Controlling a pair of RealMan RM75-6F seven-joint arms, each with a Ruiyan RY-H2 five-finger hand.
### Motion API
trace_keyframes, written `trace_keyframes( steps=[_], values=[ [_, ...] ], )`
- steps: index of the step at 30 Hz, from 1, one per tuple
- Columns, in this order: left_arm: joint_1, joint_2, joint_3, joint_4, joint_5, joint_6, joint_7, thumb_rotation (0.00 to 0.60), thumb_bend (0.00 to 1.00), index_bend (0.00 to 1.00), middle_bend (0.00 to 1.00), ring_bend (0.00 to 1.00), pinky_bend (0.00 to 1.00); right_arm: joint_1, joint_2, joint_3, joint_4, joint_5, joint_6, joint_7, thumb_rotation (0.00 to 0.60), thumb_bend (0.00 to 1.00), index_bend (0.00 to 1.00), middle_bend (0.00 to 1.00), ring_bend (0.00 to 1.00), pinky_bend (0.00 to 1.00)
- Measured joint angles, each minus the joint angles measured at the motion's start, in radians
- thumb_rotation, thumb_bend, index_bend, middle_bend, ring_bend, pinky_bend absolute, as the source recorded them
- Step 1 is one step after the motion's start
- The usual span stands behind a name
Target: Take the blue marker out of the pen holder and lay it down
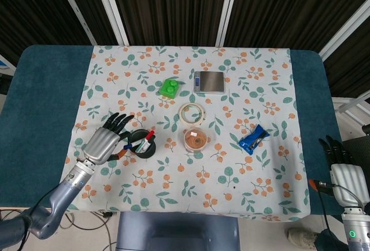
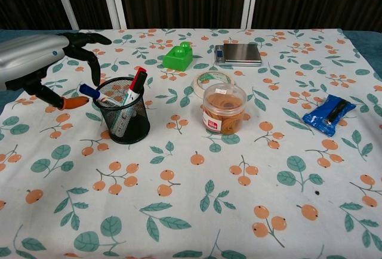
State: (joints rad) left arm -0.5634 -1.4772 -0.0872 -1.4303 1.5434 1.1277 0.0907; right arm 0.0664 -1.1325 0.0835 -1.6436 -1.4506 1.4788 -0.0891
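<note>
A black mesh pen holder (image 2: 122, 117) (image 1: 142, 143) stands left of centre on the flowered cloth. A blue marker (image 2: 91, 91) (image 1: 128, 146) leans out over its left rim, and a red-capped marker (image 2: 136, 83) (image 1: 149, 135) stands beside it. My left hand (image 2: 42, 61) (image 1: 106, 141) hovers just left of the holder, fingers spread and empty, its thumb and index fingertips (image 2: 95, 62) on either side of the blue marker's cap. My right hand (image 1: 346, 173) hangs off the table's right edge, fingers straight, holding nothing.
A clear tub of rubber bands (image 2: 221, 108) and a tape roll (image 2: 206, 80) sit right of the holder. Behind them are a green block (image 2: 178, 56) and a small scale (image 2: 238, 54). A blue packet (image 2: 328, 114) lies at the right.
</note>
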Motion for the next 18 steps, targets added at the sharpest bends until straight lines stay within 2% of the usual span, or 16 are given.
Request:
trace_keyframes(
  steps=[18],
  values=[
    [-0.015,0.003,0.005,-0.029,-0.030,-0.011,0.047,0.600,0.31,0.51,0.05,0.00,0.00,0.001,0.002,-0.001,-0.002,0.000,-0.003,0.004,0.600,0.11,0.07,0.00,0.04,0.17]
  ],
)
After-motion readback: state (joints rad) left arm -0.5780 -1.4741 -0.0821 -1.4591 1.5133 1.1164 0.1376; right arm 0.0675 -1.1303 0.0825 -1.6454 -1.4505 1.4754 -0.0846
